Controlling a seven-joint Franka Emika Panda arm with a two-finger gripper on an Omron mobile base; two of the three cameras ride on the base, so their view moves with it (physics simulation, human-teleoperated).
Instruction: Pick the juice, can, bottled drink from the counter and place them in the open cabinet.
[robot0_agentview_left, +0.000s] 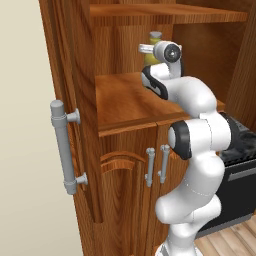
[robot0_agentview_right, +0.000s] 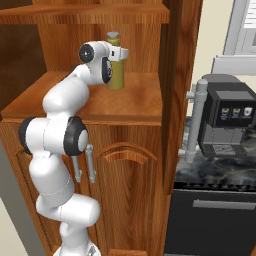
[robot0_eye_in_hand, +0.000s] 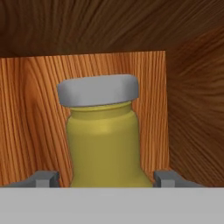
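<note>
The tall yellow juice bottle with a grey cap (robot0_eye_in_hand: 103, 140) stands upright at the upper centre of the right base view, on the middle shelf of the reddish-brown wooden open cabinet (robot0_agentview_right: 150, 100), close to its back wall. The two-finger gripper (robot0_eye_in_hand: 103, 178) sits astride the bottle's shoulder, a fingertip (robot0_eye_in_hand: 43, 178) on either side; I cannot tell whether they press or stand clear. Arched lower doors carry grey bar handles (robot0_agentview_left: 150, 167). At right, a black coffee machine (robot0_agentview_right: 227, 120) rests on the marbled stone counter (robot0_agentview_right: 210, 167).
</note>
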